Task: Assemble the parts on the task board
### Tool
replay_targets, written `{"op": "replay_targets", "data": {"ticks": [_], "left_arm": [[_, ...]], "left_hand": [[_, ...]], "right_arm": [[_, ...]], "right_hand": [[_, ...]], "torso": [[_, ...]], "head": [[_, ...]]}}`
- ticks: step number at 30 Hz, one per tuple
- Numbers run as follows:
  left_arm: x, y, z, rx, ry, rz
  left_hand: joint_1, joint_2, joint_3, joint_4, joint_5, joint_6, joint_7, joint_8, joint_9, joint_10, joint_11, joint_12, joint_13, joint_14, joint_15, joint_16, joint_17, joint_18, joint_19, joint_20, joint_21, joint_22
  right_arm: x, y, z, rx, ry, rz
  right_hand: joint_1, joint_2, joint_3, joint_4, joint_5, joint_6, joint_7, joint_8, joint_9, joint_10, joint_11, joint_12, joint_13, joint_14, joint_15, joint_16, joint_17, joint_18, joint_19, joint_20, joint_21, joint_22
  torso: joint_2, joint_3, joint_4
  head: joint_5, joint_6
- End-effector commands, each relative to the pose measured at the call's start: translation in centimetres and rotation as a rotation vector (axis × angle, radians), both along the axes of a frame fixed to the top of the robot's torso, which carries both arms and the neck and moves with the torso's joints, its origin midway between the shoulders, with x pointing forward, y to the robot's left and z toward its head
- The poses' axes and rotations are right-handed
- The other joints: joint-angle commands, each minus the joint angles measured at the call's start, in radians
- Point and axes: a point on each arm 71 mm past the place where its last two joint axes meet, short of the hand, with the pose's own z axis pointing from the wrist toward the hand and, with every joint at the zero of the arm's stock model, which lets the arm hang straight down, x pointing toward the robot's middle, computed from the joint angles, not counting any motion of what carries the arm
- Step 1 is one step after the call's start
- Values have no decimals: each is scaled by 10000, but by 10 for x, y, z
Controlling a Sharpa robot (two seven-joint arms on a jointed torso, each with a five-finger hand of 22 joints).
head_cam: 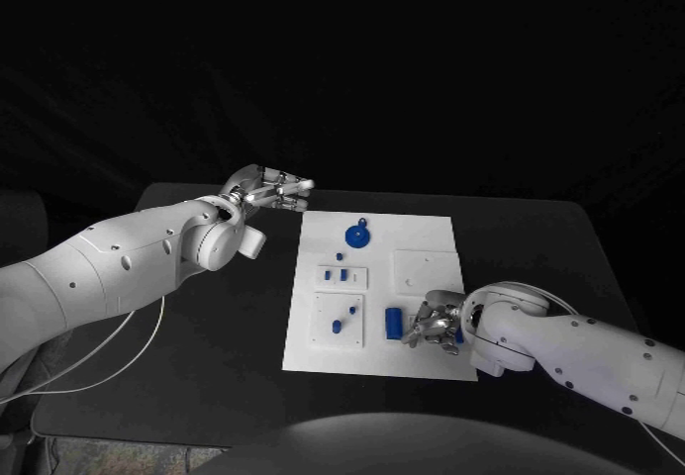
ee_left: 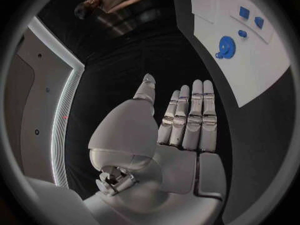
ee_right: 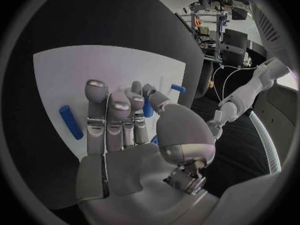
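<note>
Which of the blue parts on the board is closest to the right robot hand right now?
The blue cylindrical peg lying flat on the white task board, just beside the right robot hand. The round blue gear sits at the far end.

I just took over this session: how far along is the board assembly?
Early, it seems. On the task board small blue pieces sit in the raised panels, but the blue gear and blue cylinder still lie loose. The right hand is at the board's near right, a blue part at its fingers; grip unclear. The left hand hovers open off the board.
</note>
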Motion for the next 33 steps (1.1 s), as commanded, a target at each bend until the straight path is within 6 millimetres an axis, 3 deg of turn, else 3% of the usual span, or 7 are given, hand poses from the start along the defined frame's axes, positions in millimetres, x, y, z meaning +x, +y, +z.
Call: {"op": "replay_targets", "data": {"ticks": [1, 9, 15, 22, 24, 29, 33], "left_arm": [[0, -2, 0, -102, 15, -137], [0, -2, 0, -98, 21, -134], [0, 0, 0, -82, 11, -96], [-1, 1, 0, -75, -11, -66], [-1, 2, 0, -75, -21, -57], [-1, 3, 1, -86, -60, -50], [-1, 3, 1, -95, -90, -48]], "left_hand": [[15, 101, -14, 70, -13, -44, 6, 6, 8, -63, 18, -41, 10, -71, -11, -46, 11, -72, -11, 53, 66, -16], [15, 101, -14, 70, -13, -44, 6, 6, 8, -63, 18, -41, 10, -71, -11, -46, 11, -72, -11, 53, 66, -16], [15, 101, -14, 70, -13, -44, 6, 6, 8, -63, 18, -41, 10, -71, -11, -46, 11, -72, -11, 53, 66, -16], [26, 82, -17, 72, -10, -36, 3, 7, 9, -57, 15, -41, 10, -67, -12, -44, 13, -73, -16, 54, 83, -40], [26, 82, -17, 72, -10, -36, 3, 7, 9, -57, 15, -41, 10, -67, -12, -44, 13, -73, -16, 54, 83, -40], [57, 66, -6, 54, -6, -30, 0, 7, 8, -46, 10, -40, 10, -60, -16, -44, 15, -73, -13, 51, 88, -43], [57, 66, -6, 54, -6, -30, 0, 7, 8, -46, 10, -40, 10, -60, -16, -44, 15, -73, -13, 51, 88, -43]], "right_arm": [[-2, -1, -2, -233, 343, 243], [-5, -2, 0, 175, 410, 404], [-1, -13, 15, 801, 162, 284], [17, -47, 37, 431, -483, -270], [21, -58, 39, 98, -600, -350], [27, -76, 41, -811, -882, -405], [30, -89, 41, -1761, -1143, -402]], "right_hand": [[77, -132, -22, -170, 428, -16, -37, 47, 9, 9, -49, -20, -16, -43, -57, 46, -18, -104, 525, -30, -2, -13], [301, -295, -1115, -212, 845, 12, -38, 38, -185, 0, -38, -19, -21, -46, -49, 40, -38, -107, 526, -32, -22, -2], [690, -282, -1889, 55, 687, -301, 130, 32, -945, -14, 59, 70, 40, -53, 14, 29, -55, -65, 523, 30, -44, 7], [1033, -217, -1937, -8, 560, -519, 303, 22, -2211, 2, 147, 154, 77, -44, 87, 77, -40, -18, 525, 111, -10, 57], [1147, -136, -1889, -90, 140, -474, 295, 27, -2308, 139, 140, 559, 299, -33, 93, 107, -21, -26, 528, 116, 35, 79], [1204, -195, -1753, -28, -177, -471, 328, 33, -2582, 170, 160, 892, 537, -29, 115, 198, 36, -30, 527, 135, 100, 141], [1218, -571, -1270, 340, -411, -489, 350, 32, -2721, 175, 184, 901, 551, -31, 139, 247, 65, -26, 527, 157, 124, 179]], "torso": [[1, 4, -10], [3, 15, -11], [-7, 12, -28], [-17, -7, -47], [-20, -23, -66], [-28, -26, -82], [-32, -25, -61]], "head": [[-9, 5], [-31, 26], [-116, 63], [-309, 128], [-375, 168], [-431, 168], [-508, 186]]}}
